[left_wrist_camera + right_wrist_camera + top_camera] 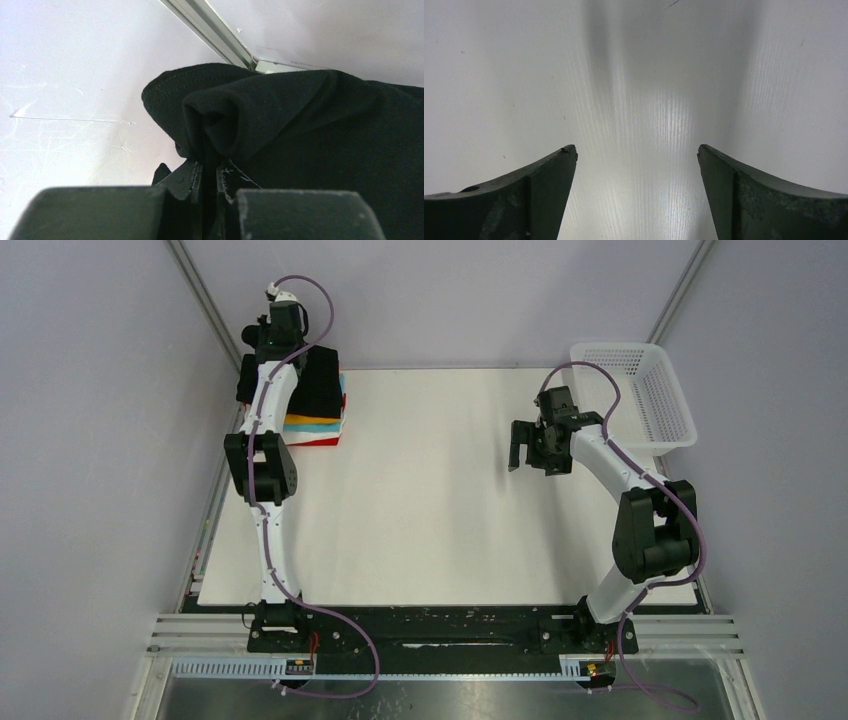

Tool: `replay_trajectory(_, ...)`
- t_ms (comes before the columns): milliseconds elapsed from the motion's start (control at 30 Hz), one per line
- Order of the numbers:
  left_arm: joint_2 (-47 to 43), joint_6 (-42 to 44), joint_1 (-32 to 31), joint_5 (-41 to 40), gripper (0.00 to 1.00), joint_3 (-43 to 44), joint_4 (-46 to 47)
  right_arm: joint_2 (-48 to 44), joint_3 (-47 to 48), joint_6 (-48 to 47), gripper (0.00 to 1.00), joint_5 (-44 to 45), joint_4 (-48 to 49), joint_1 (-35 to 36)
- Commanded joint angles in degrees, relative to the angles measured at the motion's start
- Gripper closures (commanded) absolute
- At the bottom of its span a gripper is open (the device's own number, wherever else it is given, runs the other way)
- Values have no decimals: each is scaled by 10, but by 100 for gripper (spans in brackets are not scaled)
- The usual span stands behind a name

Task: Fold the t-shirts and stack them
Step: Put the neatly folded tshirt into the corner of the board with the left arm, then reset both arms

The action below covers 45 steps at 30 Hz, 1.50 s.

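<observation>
A stack of folded t-shirts lies at the table's far left. The black t-shirt is on top, and orange, teal and red edges show below it. My left gripper is at the stack's far left corner, shut on a bunched fold of the black t-shirt. In the top view the left arm covers part of the stack. My right gripper hovers open over bare table at the right, with nothing between its fingers.
A white plastic mesh basket stands at the table's far right corner, close behind the right arm. Grey walls and a metal frame rail run close behind the stack. The white table stretches between the two arms.
</observation>
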Motion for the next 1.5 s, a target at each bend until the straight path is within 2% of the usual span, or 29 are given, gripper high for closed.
replay_trajectory(0,3,7,12,-35,77,-18,49,1,29,-8,0,29,-14,-5)
replay_trajectory(100,5,-12,14,-55,42,-18,50,2,34,-9,1,37,-18,-4)
replay_trajectory(133,5,-20,15,-62,28,-19,50,2,34,-9,1,41,-19,-5)
replay_trajectory(233,2,-51,16,-96,4,-17,53,-1,35,-10,1,42,-20,-4)
replay_trajectory(267,1,-65,16,-103,1,-15,50,-1,36,-10,0,41,-21,-4)
replay_trajectory(333,-8,-100,15,-100,1,-13,32,-2,37,-9,1,42,-20,-5)
replay_trajectory(400,-29,-154,15,-63,1,-20,5,-5,38,-4,1,47,-19,-4)
replay_trajectory(533,-118,-246,13,61,1,-107,6,-21,31,15,1,55,4,-6)
replay_trajectory(633,-204,-306,8,122,1,-186,24,-46,14,35,0,55,32,-16)
replay_trajectory(833,-377,-354,-44,103,1,-367,65,-119,-53,87,1,63,94,-56)
replay_trajectory(933,-478,-393,-74,110,1,-511,82,-158,-102,89,1,78,127,-63)
replay_trajectory(1033,-587,-442,-89,174,1,-684,147,-187,-148,76,0,97,151,-62)
replay_trajectory(1100,-625,-473,-89,214,1,-762,163,-201,-166,62,1,111,161,-62)
replay_trajectory(1200,-660,-518,-90,233,1,-828,132,-216,-191,59,0,127,178,-62)
replay_trajectory(1300,-700,-532,-91,227,1,-891,141,-229,-229,61,1,130,226,-62)
replay_trajectory(1467,-738,-529,-91,212,1,-923,134,-232,-259,59,1,132,261,-62)
